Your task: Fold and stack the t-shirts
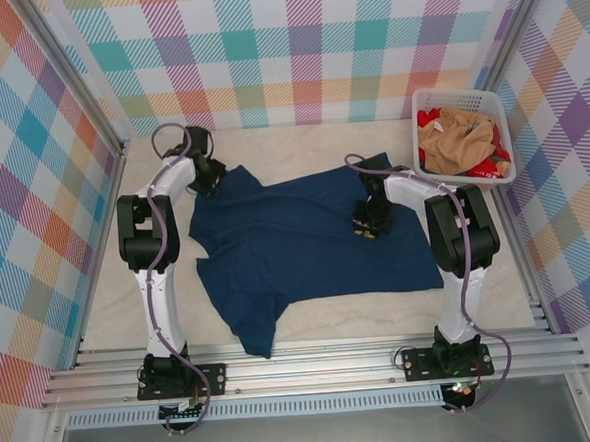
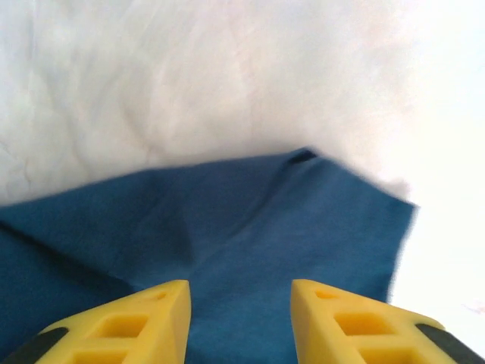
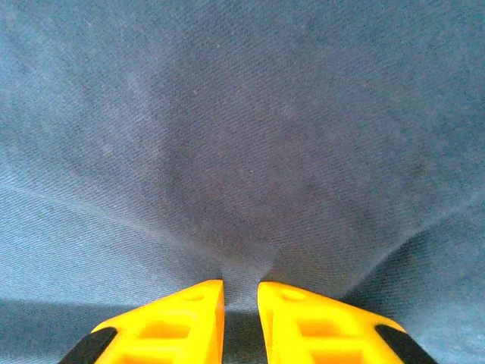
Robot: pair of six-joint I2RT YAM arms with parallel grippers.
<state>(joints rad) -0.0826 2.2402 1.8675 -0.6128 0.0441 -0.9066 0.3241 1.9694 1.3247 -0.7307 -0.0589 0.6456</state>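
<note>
Early stage, nothing folded or stacked yet. The navy t-shirt (image 1: 307, 245) lies mostly spread out on the surface (image 1: 310, 145), between the two arms, plain side up with no print visible. It isn't flat: its near-left part trails in a rumpled tail toward the near edge, and the far-left corner runs up to the left hand (image 1: 210, 176). In the left wrist view the left hand (image 2: 240, 292) has its yellow fingers well apart, with a pointed corner of blue cloth lying loose on the pale surface just past them. It reads as open and holding nothing, though whether the tips touch the cloth I can't tell. The right hand (image 1: 367, 220) sits on the right-middle of the shirt. In the right wrist view the right hand (image 3: 241, 287) has its fingers almost together, and creases in the fabric run into the narrow gap, but it is part open and rests on the navy cloth with nothing pinched. The white basket (image 1: 462, 93) stands at the far right corner, apart from the navy shirt, with a tan-orange shirt (image 1: 460, 136) bunched on top and a red shirt (image 1: 487, 164) under it, neither taken out. My read is that this is flattening and arranging of the first shirt. Left to do: smooth it, fold it, then take out, fold and stack the basket shirts.
</note>
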